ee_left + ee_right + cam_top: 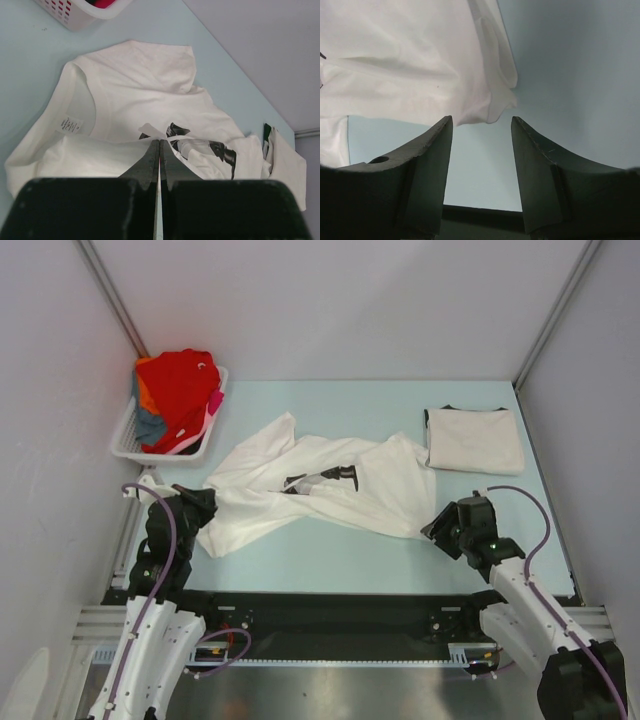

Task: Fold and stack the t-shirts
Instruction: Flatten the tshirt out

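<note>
The white t-shirt (pixel 260 465) has a neck label (pixel 71 125) too small to read, and its black chest prints spell nothing legible. It lies crumpled lengthwise across the pale blue desk (pixel 350 550), collar left and hem right. The left end effector (pixel 200 505) is clenched, empty, above it. The right end effector (pixel 440 525) is released at the hem corner. A folded off-white t-shirt (pixel 473 440) lies far right, and grey walls surround the desk.

A pale blue table (pixel 330 565) sits boxed in by plain grey walls (pixel 340 300) — far, left and right — with metal posts (pixel 108 290) in both far corners; light is even.
</note>
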